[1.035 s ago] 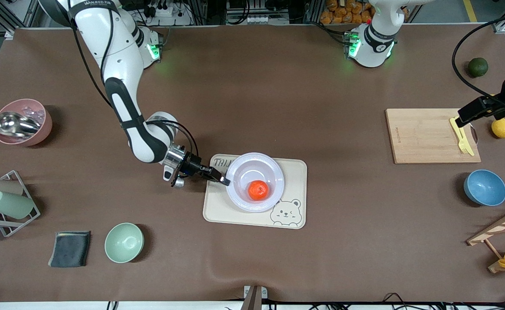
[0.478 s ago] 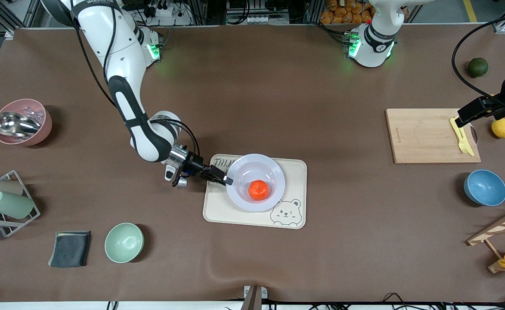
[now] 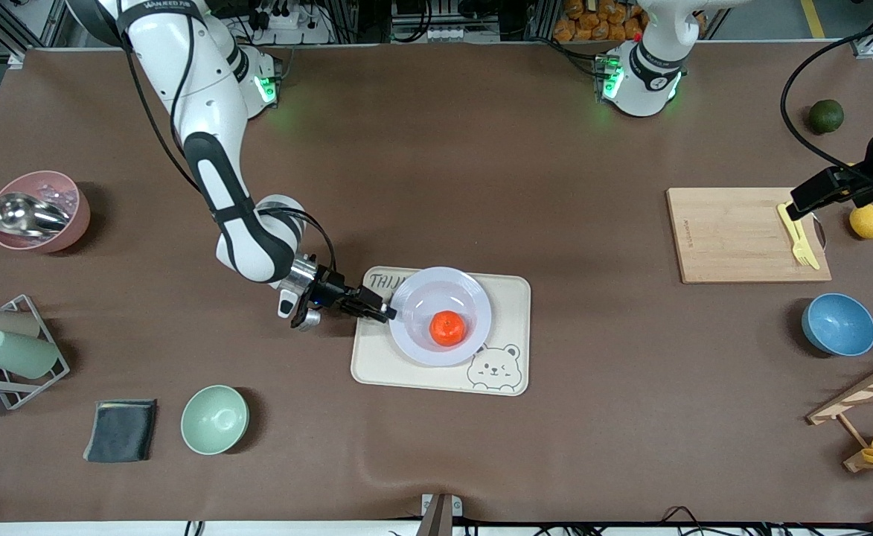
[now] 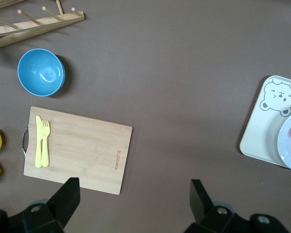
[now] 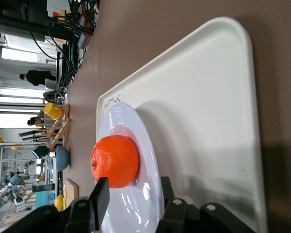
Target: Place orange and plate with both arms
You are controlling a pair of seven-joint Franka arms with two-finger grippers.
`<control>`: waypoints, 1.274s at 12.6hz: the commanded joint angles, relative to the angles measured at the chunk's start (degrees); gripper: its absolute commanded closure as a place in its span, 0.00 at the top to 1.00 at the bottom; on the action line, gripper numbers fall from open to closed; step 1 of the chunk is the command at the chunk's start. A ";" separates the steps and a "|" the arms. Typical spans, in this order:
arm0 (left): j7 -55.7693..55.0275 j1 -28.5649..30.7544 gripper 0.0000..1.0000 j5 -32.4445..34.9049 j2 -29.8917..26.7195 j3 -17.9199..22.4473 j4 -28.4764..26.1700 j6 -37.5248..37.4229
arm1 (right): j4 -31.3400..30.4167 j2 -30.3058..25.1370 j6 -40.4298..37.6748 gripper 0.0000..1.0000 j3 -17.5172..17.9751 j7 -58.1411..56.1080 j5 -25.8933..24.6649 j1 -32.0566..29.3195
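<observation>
The pale lavender-white plate (image 3: 415, 339) lies on a beige bear-print tray (image 3: 507, 298) in the middle of the table. The orange (image 3: 447, 328) sits in the plate's sunken centre and also shows in the right wrist view (image 5: 115, 161). My right gripper (image 3: 385, 311) is low at the plate's rim on the side toward the right arm's end. Its jaws stand one above and one under the rim (image 5: 153, 160), apart, not pressing it. My left gripper (image 3: 801, 202) is open and empty, high over the cutting board, and waits.
A cutting board (image 3: 734, 234) with yellow cutlery (image 3: 797, 234), a lemon (image 3: 868, 221), a dark green fruit (image 3: 826, 115), a blue bowl (image 3: 838, 324) and a wooden rack (image 3: 860, 394) lie toward the left arm's end. A pink bowl (image 3: 71, 223), cup rack (image 3: 34, 305), grey cloth (image 3: 120, 430) and mint bowl (image 3: 214, 419) lie toward the right arm's end.
My right gripper pushed a little in at the plate's rim, then drew back slightly toward the right arm's end. The plate shifted slightly and lies on the tray. The left arm has not moved.
</observation>
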 commanded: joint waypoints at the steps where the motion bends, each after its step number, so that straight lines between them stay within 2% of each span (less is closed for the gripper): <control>1: 1.24 0.15 1.00 -1.45 -0.57 -0.06 -0.16 0.01 | 1.24 0.12 0.43 0.50 0.47 2.54 -4.24 -1.07; 2: 1.24 0.15 1.00 -1.45 -0.66 -0.06 -0.25 0.01 | 1.33 -0.32 0.43 0.50 0.47 5.87 -8.61 -1.25; 6: 1.24 0.33 1.00 -1.53 -1.01 -0.50 -0.25 -0.08 | 3.61 -2.96 -2.98 0.56 0.21 28.44 -32.51 -4.76; 9: 0.36 0.59 1.00 -1.45 -1.19 -4.36 -0.60 -0.52 | 7.91 -2.87 -17.01 0.64 0.12 33.49 -41.41 -11.94; 11: 1.15 0.68 1.00 -1.36 -1.10 -4.37 -0.60 -0.52 | 11.59 -2.87 -24.85 0.73 0.12 37.87 -48.61 -16.35; 13: 1.15 0.68 1.00 -1.27 -1.10 -4.45 -0.60 -0.52 | 14.85 -2.61 -30.22 1.00 0.12 39.74 -53.37 -19.87; 16: 1.15 0.68 1.00 -1.18 -1.10 -4.37 -0.51 -0.61 | 18.81 -1.30 -36.38 1.00 0.12 39.83 -57.34 -24.96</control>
